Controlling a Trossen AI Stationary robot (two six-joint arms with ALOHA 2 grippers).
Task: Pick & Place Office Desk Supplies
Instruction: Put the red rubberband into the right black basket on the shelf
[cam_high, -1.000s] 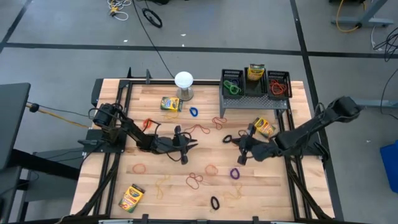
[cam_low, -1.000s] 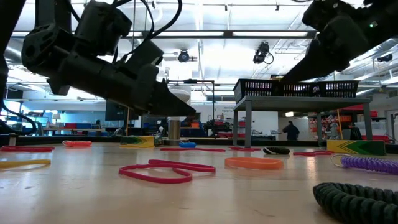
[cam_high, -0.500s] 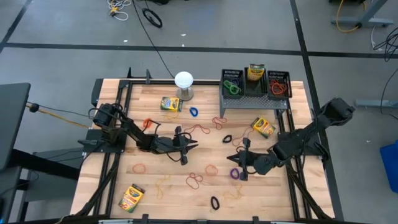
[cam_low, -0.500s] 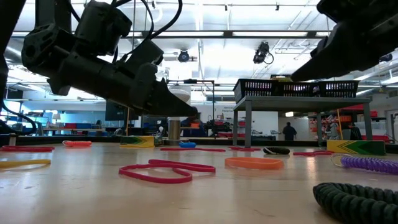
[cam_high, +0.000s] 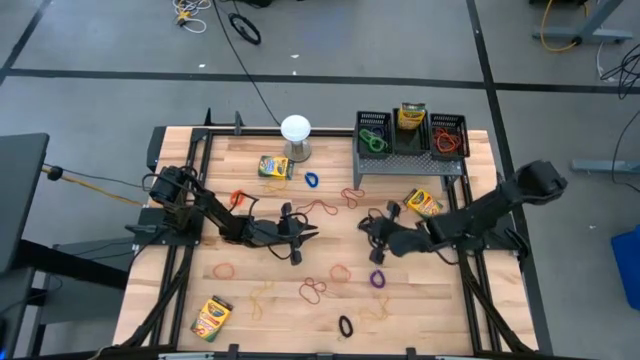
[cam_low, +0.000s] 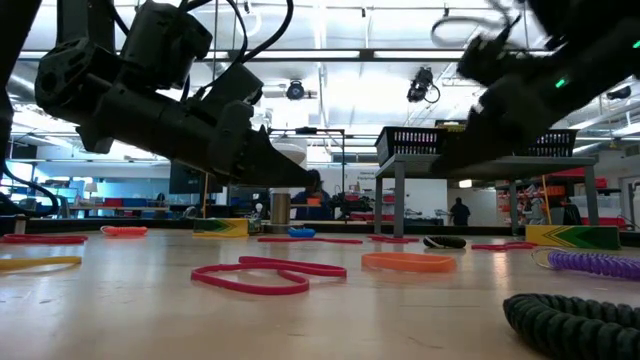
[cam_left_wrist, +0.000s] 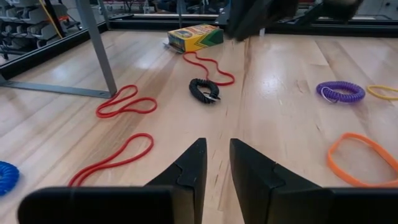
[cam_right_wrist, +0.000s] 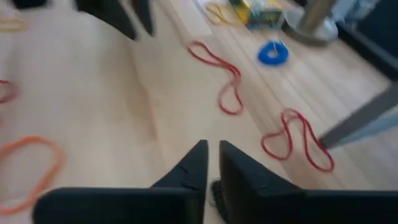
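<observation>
high: straight down | low: table-level, across | wrists: close – share red loop (cam_left_wrist: 208, 63) (cam_right_wrist: 219, 78)

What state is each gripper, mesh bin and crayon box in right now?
left gripper, fingers narrowly apart, empty, above the table.
right gripper, fingers narrowly apart, nothing visibly gripped.
left mesh bin, holds green bands.
middle mesh bin, holds an upright crayon box.
right mesh bin, holds red and orange bands.
crayon box by the globe, lying flat on the table.
</observation>
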